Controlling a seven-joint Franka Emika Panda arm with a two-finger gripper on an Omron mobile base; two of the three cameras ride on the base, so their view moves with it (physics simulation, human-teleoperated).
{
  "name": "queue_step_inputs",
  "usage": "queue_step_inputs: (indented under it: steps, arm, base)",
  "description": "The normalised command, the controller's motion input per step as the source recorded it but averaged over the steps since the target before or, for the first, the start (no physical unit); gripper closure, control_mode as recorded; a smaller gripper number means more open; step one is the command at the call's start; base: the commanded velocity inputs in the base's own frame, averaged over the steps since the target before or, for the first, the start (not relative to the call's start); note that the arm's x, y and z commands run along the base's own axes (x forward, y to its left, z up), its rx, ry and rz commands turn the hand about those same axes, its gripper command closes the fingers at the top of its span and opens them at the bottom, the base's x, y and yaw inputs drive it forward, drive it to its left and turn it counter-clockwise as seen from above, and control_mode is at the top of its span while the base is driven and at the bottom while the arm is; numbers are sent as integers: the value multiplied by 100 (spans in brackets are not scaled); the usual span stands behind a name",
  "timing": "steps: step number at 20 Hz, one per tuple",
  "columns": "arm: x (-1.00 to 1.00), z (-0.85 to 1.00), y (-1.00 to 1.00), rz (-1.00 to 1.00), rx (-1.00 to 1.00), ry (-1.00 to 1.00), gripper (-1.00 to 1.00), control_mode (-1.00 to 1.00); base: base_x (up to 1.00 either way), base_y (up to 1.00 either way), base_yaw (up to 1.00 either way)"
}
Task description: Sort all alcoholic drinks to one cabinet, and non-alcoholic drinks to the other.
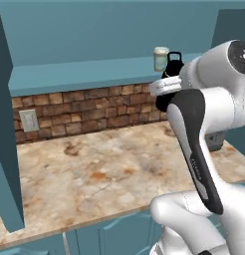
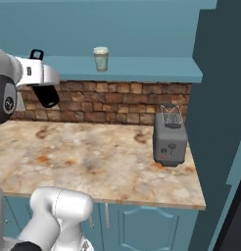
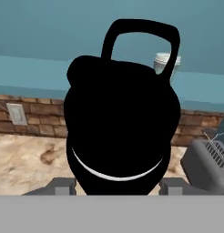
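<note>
Item: end effector (image 3: 117, 184), fingers either side of the black flask (image 3: 118, 127), closed on its body and holding it raised above the marbled bench (image 1: 94, 169). Flask's loop-handled cap points up toward the cabinet floor board (image 2: 142, 68). Grey toaster (image 2: 169, 139) on the bench at right. Farthest: pale cup (image 2: 100, 59) upright on the cabinet floor board.

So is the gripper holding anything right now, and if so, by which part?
Yes: the gripper holds the black flask by its body, one finger on each side, with the loop-handled cap pointing away from the hand.
</note>
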Motion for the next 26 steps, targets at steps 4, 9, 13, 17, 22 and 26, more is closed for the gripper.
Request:
queue_step_inputs:
  steps: [4,9,13,17,22,26]
  arm:
    - [78,25,11,-9,0,0,100,-100]
    - [78,19,0,-6,0,0,100,-100]
    - [84,0,0,0,0,-1,100,-100]
    - [91,1,0,0,4,0,100,-100]
    - [85,0,0,3,5,0,100,-100]
    - [86,-27,0,4,0,0,100,-100]
  base:
    - [0,0,0]
    - [0,0,0]
    - [0,0,0]
    - [0,0,0]
    - [0,0,0]
    - [0,0,0]
